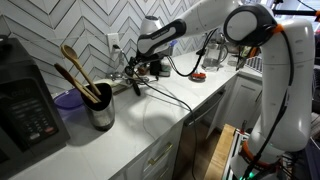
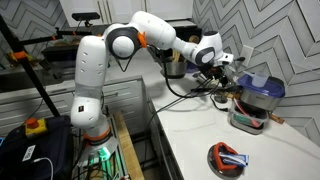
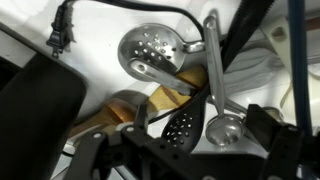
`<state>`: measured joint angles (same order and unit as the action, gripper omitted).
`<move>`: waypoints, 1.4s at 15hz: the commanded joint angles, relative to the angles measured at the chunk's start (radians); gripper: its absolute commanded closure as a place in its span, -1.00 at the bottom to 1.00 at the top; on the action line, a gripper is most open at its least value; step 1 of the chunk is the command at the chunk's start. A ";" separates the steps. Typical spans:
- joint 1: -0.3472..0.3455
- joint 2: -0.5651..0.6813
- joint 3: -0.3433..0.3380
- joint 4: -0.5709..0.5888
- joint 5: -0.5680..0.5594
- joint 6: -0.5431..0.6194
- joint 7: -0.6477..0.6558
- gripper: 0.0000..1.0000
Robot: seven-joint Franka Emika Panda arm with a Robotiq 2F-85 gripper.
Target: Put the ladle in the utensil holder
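Reaching over the white counter (image 1: 150,125), the arm is positioned with its gripper (image 1: 138,80) low over a cluster of utensils near the tiled back wall; the same pose is shown in both exterior views (image 2: 222,72).

In the wrist view, the gripper (image 3: 185,152) is seen along the bottom edge. Its dark fingers (image 3: 100,155) are spread well apart, one at each lower side, and nothing is seen pinched between them.

The ladle (image 3: 222,128) is found in the wrist view lying on the counter, its small round shiny bowl just beside the right-hand finger. Its slim stem runs up the frame.

Other utensils lie close by:
- a perforated metal skimmer (image 3: 150,48), above the ladle bowl;
- a black slotted spoon (image 3: 180,125), just beside the ladle bowl;
- a wooden utensil (image 3: 165,98), between the two.

The utensil holder (image 1: 100,118) is located in an exterior view well apart from the gripper. It stands upright beside a purple bowl (image 1: 68,99) and a black appliance (image 1: 25,110). Wooden spoons (image 1: 75,65) stand tilted in it.
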<state>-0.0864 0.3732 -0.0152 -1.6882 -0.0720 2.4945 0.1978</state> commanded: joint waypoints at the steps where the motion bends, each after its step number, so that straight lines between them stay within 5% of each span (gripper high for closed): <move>1: -0.007 0.135 0.010 0.163 0.089 -0.050 -0.103 -1.00; 3: -0.009 0.189 0.012 0.225 0.107 -0.063 -0.139 -1.00; 6: -0.009 0.243 0.023 0.273 0.118 -0.061 -0.197 -0.47; 9: -0.009 0.276 0.042 0.305 0.132 -0.064 -0.243 -0.21; 19: -0.009 0.326 0.050 0.338 0.144 -0.097 -0.267 -0.19; 21: -0.018 0.336 0.058 0.334 0.155 -0.090 -0.274 0.06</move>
<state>-0.0944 0.6570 0.0325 -1.3827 0.0509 2.4244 -0.0526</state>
